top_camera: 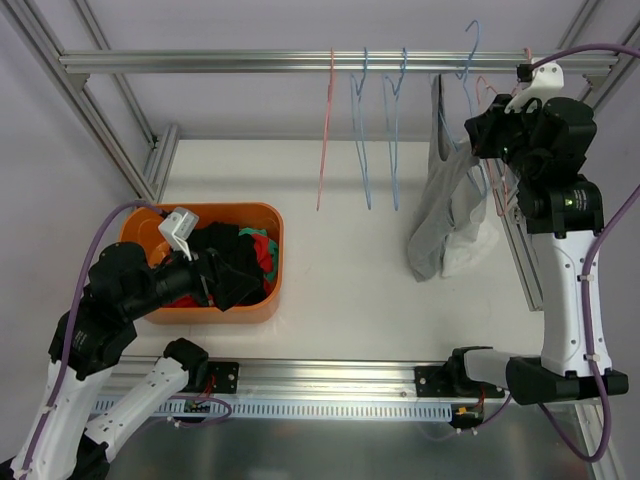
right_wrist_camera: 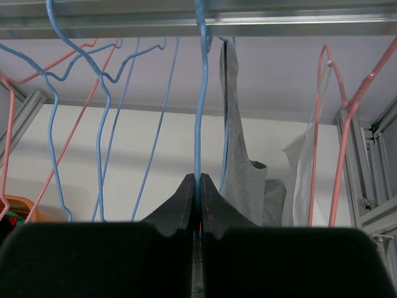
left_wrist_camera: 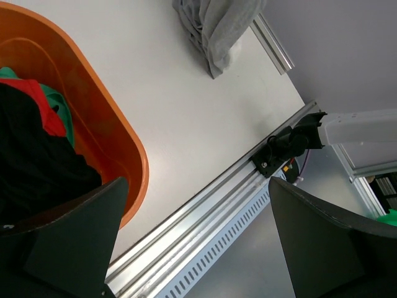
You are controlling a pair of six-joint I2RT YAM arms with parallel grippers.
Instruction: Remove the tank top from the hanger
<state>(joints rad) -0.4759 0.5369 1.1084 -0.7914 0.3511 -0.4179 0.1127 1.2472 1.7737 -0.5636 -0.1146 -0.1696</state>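
The right gripper (right_wrist_camera: 196, 186) pinches the wire of the blue hanger (right_wrist_camera: 198, 93); the grey tank top (right_wrist_camera: 239, 177) hangs just behind it. Holding that wire steady should let the left gripper (left_wrist_camera: 198, 217), jaws spread by the orange bin (left_wrist_camera: 93, 105), draw the straps off.

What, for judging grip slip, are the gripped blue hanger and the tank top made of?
The blue hanger: thin bent wire, seemingly metal with a smooth blue coating. The tank top: soft grey matte fabric, probably knit, hanging in limp folds.
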